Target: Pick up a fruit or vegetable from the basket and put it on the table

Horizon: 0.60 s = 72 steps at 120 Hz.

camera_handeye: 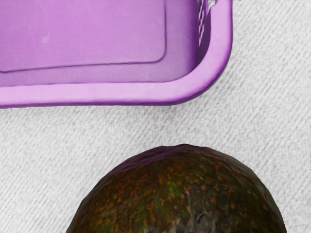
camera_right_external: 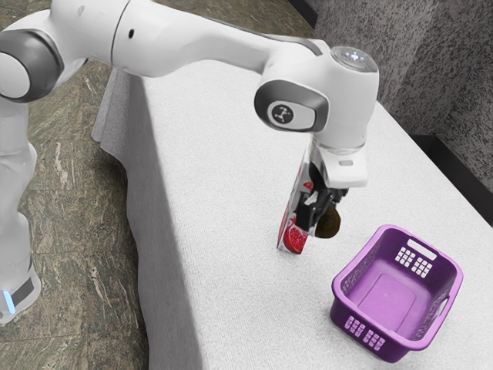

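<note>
1. Avocado (camera_handeye: 180,194) first: my claw (camera_right_external: 320,217) is clenched on it, above the worktop (camera_right_external: 231,193) and outside the basket (camera_right_external: 357,278).
2. I judge the pick done and placing in hand.
3. Next I'd ease away from the carton (camera_right_external: 295,237), towards the worktop edge on the exterior view's right, lower until the avocado touches cloth, then release gently; it could roll.
</note>
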Tool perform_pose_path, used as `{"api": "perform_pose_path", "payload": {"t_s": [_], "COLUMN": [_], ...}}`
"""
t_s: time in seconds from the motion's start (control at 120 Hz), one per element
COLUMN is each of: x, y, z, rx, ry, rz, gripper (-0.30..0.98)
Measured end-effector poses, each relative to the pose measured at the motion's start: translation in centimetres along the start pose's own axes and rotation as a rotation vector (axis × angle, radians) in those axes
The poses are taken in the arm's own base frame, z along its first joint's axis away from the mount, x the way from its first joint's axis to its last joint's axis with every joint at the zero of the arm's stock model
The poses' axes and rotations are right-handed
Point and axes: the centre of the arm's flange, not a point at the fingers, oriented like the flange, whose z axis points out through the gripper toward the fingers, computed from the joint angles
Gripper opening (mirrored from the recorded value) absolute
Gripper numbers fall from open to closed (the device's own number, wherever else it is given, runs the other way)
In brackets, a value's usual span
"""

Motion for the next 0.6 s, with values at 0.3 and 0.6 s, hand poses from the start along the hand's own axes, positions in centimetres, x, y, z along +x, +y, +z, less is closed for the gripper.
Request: {"api": "perform_pose_path", "payload": {"t_s": [0.3, 0.6], "x": [-0.2, 0.7], "y": [0.2, 3.3], "z": [0.2, -1.0], "rx": [-0.021, -0.034], "ry": [-0.002, 0.003], "rz": [-0.016, -0.01], "gripper": [0.36, 0.62]}}
